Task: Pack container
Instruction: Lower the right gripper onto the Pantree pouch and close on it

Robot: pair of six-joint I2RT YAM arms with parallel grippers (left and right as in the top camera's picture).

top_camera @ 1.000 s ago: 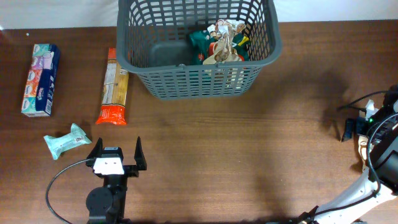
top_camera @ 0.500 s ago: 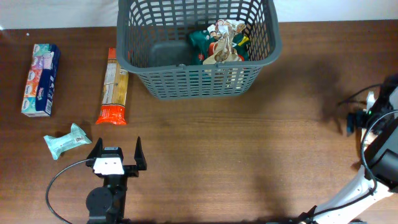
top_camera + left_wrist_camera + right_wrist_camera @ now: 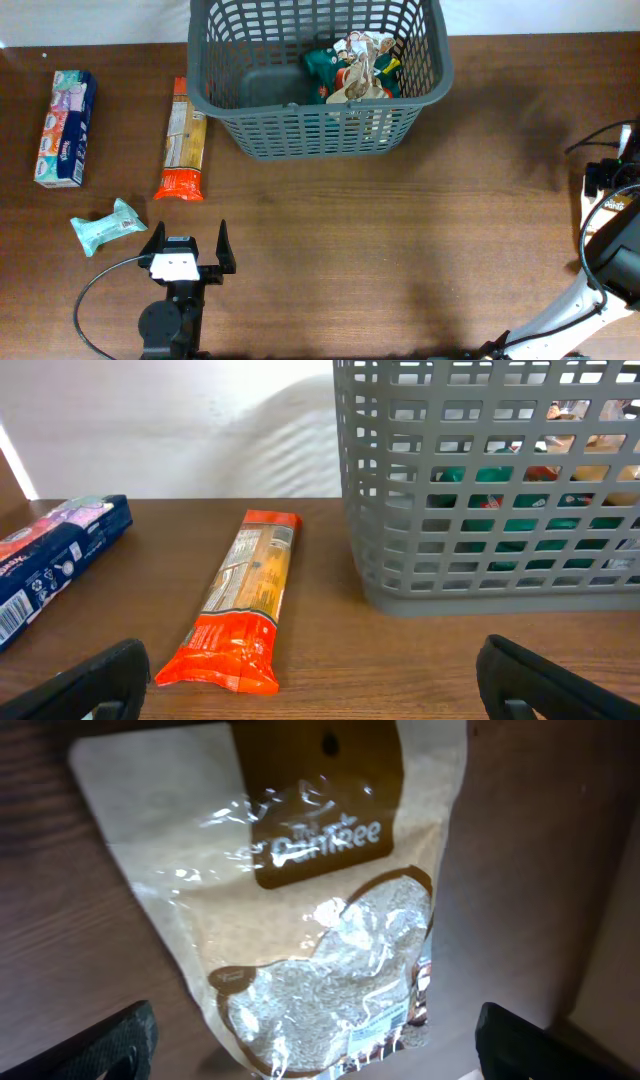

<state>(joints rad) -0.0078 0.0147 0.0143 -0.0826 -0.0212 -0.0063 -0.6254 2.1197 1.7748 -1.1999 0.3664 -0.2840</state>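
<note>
Left gripper [image 3: 187,240] near-left, level, facing dark grey slotted plastic basket [image 3: 318,130]; spread wide, empty. Right gripper [image 3: 320,1055] at right edge, pointing down over tan grain pouch [image 3: 300,910]; spread wide, empty.

container [image 3: 300,130]: far middle, snack packets [image 3: 355,65] inside
pasta packet [image 3: 182,140]: just left of container
tissue box [image 3: 65,127]: left of pasta packet

Black two-finger left gripper [image 3: 187,243] sits low in the overhead view, level, pointing forward, fingers [image 3: 95,678] spread wide. White-and-black right arm [image 3: 575,303] curls up the right edge, wrist aimed straight down. Black two-finger right gripper [image 3: 320,1042] is also wide apart, only its fingertips showing.
</note>
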